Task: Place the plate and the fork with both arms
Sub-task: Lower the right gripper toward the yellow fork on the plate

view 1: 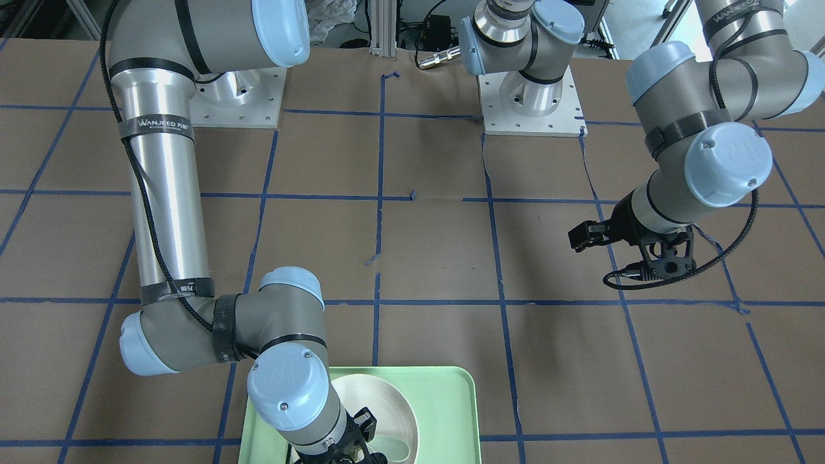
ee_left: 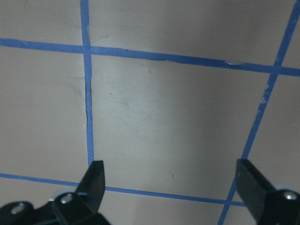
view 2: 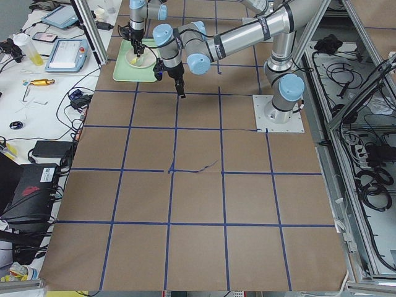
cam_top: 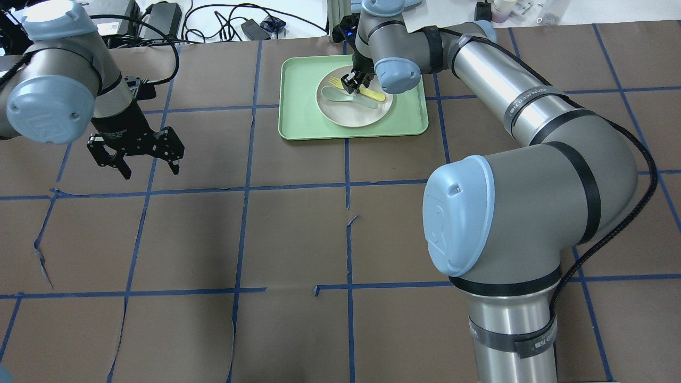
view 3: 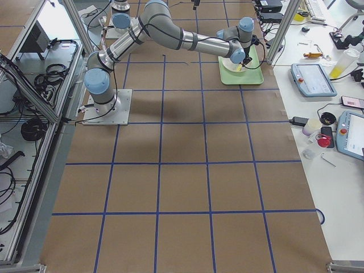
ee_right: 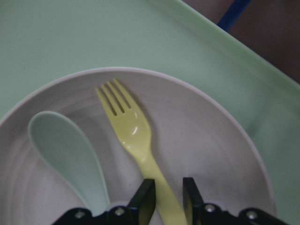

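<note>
Slim pale-yellow plastic fork (ee_right: 136,140) lies in round off-white plate (ee_right: 225,154), beside grey-green spoon (ee_right: 65,150), on light green rectangular tray (ee_right: 70,37). Right gripper (ee_right: 167,187): jaws half open, closing around the handle. Left gripper (ee_left: 171,176): jaws wide above table (ee_left: 154,117). Risk: the thin handle pivots or slips on lift, nudging the spoon.

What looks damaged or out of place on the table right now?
The brown table cover is whole, but the blue tape near the centre is torn and curling up. Nothing is spilled; the fork and spoon lie in the plate.
</note>
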